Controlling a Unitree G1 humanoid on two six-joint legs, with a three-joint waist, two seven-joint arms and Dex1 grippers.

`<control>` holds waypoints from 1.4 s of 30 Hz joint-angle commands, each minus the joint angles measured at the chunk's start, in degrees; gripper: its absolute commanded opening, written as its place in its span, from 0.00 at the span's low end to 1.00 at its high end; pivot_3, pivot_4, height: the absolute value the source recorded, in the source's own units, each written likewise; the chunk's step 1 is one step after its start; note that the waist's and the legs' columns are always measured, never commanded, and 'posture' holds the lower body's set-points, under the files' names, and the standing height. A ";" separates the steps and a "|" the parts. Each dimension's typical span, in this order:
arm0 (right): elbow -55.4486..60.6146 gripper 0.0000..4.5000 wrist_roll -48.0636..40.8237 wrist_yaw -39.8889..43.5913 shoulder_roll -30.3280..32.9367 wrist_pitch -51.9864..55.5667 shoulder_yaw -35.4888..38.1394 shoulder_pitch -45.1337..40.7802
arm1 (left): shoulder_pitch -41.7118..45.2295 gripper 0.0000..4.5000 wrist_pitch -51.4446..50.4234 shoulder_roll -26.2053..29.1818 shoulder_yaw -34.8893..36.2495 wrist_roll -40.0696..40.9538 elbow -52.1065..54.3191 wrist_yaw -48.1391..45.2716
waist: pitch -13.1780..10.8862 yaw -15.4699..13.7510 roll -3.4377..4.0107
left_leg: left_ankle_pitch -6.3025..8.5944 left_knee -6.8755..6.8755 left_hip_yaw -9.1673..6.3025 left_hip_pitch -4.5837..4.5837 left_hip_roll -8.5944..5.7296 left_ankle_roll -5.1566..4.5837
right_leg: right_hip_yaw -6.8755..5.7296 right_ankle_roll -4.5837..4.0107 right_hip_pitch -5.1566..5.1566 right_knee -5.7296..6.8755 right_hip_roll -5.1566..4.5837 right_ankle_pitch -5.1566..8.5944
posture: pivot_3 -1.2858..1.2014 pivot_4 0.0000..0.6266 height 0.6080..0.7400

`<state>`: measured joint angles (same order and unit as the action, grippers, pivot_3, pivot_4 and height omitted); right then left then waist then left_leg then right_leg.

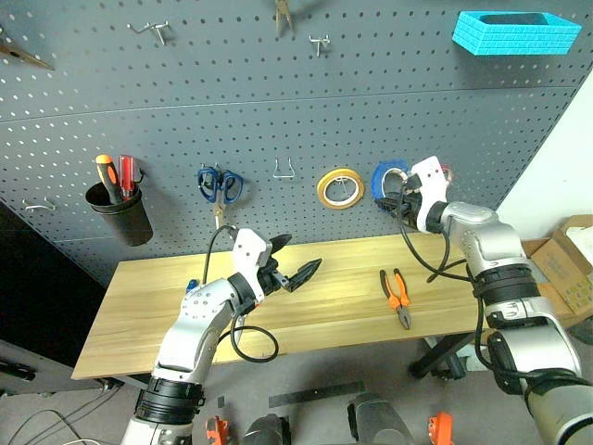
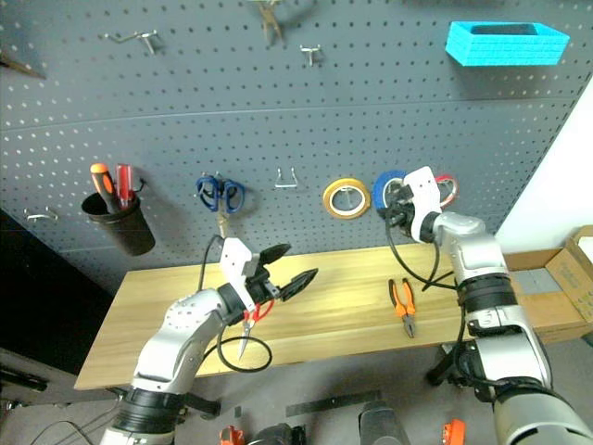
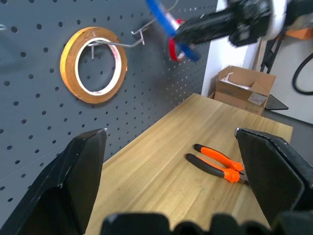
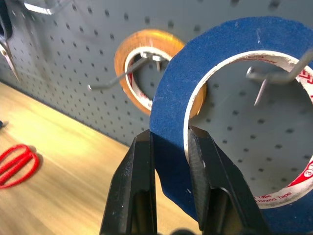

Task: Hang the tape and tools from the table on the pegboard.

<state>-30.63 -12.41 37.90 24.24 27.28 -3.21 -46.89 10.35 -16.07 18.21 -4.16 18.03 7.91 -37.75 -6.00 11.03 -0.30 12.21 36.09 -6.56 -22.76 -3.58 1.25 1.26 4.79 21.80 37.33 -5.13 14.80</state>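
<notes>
My right gripper (image 4: 168, 134) is shut on the rim of the blue tape (image 4: 210, 63), held up against the pegboard (image 1: 278, 93) to the right of the yellow roll. A metal hook (image 4: 274, 73) shows through the ring's hole. The orange-and-black pliers (image 1: 397, 297) lie on the table (image 1: 334, 311) below it. My left gripper (image 1: 295, 261) hovers open over the table's middle, holding nothing. The red-handled scissors (image 2: 258, 312) lie under that arm. A small blue handle (image 1: 192, 286) peeks out beside my left forearm.
The pegboard carries a yellow tape roll (image 1: 340, 188), a red roll (image 2: 447, 190) behind the blue one, blue-handled scissors (image 1: 220, 184), a black cup (image 1: 119, 209) with orange and red screwdrivers, and a blue basket (image 1: 515, 32). A cardboard box (image 1: 570, 255) sits at the right.
</notes>
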 commanded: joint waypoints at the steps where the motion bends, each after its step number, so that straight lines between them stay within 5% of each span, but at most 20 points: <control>1: -0.90 0.08 0.98 -0.44 -0.46 -2.68 1.07 -2.68 | -0.34 1.00 -0.52 0.30 1.12 1.12 3.61 0.59 | 0.00 -0.24 0.00 | 0.00 0.00 0.00 0.00 0.00 0.00 | 0.00 0.00 0.00 0.00 0.00 0.00 | 0.46 0.13 1.00; 13: 3.70 0.95 1.75 -1.42 0.08 -2.02 2.35 0.15 | -2.35 1.00 -2.35 1.28 2.02 1.41 6.05 1.37 | -0.17 -2.44 0.09 | 0.01 -0.02 0.07 0.04 0.01 -0.01 | 0.07 0.00 0.01 0.00 0.03 0.00 | 0.46 0.18 1.00; 22: 37.04 0.95 -8.68 9.32 12.85 18.67 3.76 24.94 | -4.40 1.00 -3.55 2.54 2.89 1.58 7.17 0.56 | -1.11 -6.15 0.24 | 0.05 -0.06 0.02 -0.08 0.02 -0.08 | 0.00 -0.02 0.00 -0.21 0.02 0.02 | 0.46 0.25 1.00; 27: 42.88 0.95 -8.83 7.91 17.34 25.01 2.38 34.90 | -6.32 1.00 -4.85 4.19 3.41 2.33 9.11 0.12 | -2.45 -6.43 0.10 | 0.08 -0.02 0.17 -0.04 0.07 -0.13 | 0.06 -0.02 -0.02 -0.25 0.00 0.05 | 0.47 0.29 1.00; 35: 36.43 0.95 -2.24 -13.25 4.48 34.19 4.07 27.76 | -15.86 1.00 -9.16 10.17 -0.64 1.45 16.94 -1.79 | -5.13 -6.28 -0.56 | 0.08 -0.05 0.66 0.13 0.32 -0.13 | 0.61 -0.23 0.18 -0.18 0.13 0.16 | 0.47 0.41 1.00; 42: 32.61 0.95 1.81 -26.01 -1.88 38.78 8.76 22.09 | -19.55 1.00 -12.76 9.45 -3.48 2.61 23.46 -0.40 | -8.18 -7.98 -0.78 | 0.14 -0.06 0.76 -0.30 0.16 -0.23 | 0.81 -0.28 0.55 -0.33 0.01 -0.15 | 0.48 0.51 1.00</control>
<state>1.31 -11.87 14.13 22.31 65.28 3.66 -24.31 -8.71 -28.40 27.89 -6.88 19.43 27.72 -38.52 -14.18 3.04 -1.08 12.37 36.03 -5.79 -23.17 -3.43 0.98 2.06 4.53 22.46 36.99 -5.13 14.64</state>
